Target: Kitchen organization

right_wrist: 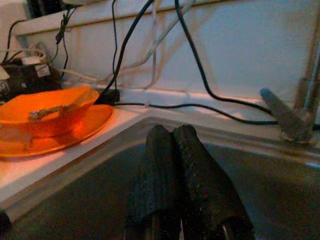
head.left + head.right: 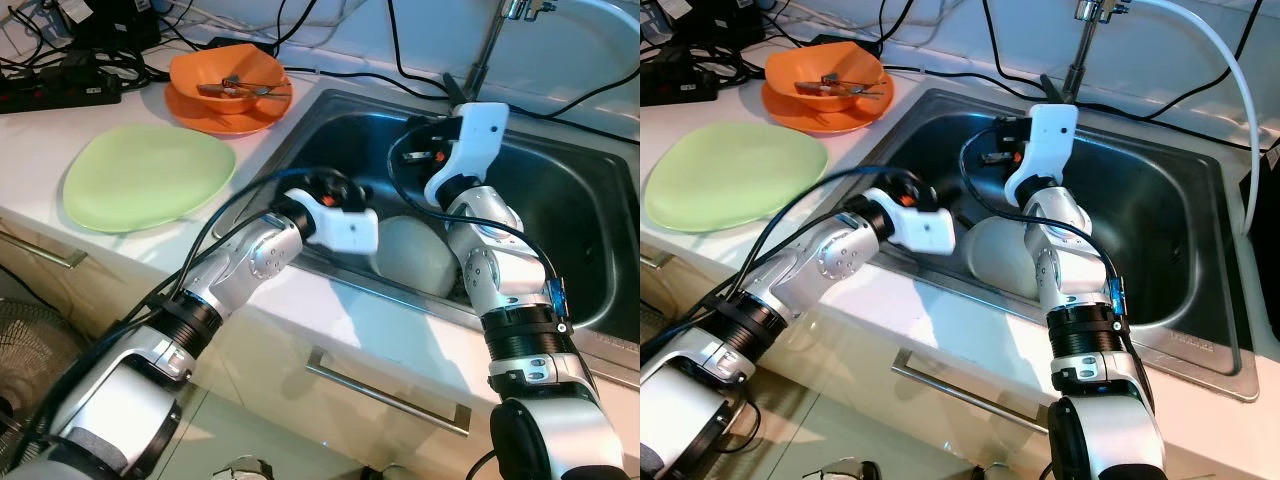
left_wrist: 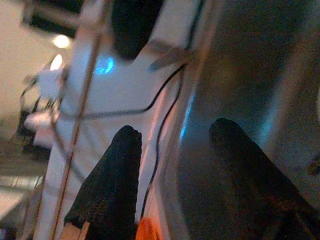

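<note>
A pale round bowl lies in the steel sink, against its near wall. My left gripper hangs above the sink's left side, open with nothing between its fingers. My right gripper hangs above the sink's middle, pointing at the back left corner, shut and empty. On the counter to the left lie a flat green plate and an orange bowl on an orange plate, with cutlery in the bowl.
The tap rises behind the sink, with a white hose arching to the right. A black power strip and several cables lie along the back wall. Below the counter edge is a drawer handle.
</note>
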{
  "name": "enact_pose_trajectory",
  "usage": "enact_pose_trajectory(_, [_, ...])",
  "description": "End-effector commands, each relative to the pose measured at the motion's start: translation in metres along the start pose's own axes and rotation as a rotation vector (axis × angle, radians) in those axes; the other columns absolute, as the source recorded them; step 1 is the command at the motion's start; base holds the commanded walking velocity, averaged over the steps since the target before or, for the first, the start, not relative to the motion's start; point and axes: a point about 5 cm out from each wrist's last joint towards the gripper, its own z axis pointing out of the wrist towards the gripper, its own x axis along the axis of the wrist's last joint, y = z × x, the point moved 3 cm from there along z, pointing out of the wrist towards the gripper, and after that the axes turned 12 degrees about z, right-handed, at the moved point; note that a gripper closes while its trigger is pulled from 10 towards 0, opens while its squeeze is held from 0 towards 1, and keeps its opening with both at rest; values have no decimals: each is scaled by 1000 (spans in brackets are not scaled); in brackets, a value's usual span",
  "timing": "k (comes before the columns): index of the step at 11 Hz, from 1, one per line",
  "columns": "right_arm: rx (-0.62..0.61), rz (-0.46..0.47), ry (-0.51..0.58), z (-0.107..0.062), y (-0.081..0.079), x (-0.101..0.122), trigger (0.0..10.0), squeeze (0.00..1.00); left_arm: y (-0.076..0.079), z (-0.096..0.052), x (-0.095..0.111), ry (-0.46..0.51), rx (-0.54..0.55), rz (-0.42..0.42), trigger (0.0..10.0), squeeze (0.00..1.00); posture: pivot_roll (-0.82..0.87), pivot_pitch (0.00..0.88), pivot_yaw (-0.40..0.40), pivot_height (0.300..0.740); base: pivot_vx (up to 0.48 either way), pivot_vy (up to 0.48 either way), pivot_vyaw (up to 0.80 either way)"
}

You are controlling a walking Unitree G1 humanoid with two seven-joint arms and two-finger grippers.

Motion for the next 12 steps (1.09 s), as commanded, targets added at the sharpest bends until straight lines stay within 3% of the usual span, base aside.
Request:
enact_pose_trajectory(1, [-20, -3, 49, -4, 4, 6, 10000, 0, 0, -5, -14, -87, 42, -66, 10000, 0, 35, 76, -40, 740, 0, 0, 0])
enact_pose_trajectory(5, [-103, 19, 139, -13, 19, 16, 10000, 0, -13, -22, -43, -274, 194, -186, 10000, 0, 30, 83, -38, 740, 0, 0, 0])
enact_pose_trajectory(7, [-122, -25, 161, -32, 24, 4, 10000, 0, -30, -42, -52, -348, 413, -416, 10000, 0, 30, 92, -39, 740, 0, 0, 0])
enact_pose_trajectory(12, [-126, 4, 81, -52, 18, -36, 10000, 0, -23, -69, -70, -475, 532, -706, 10000, 0, 25, 97, -38, 740, 0, 0, 0])
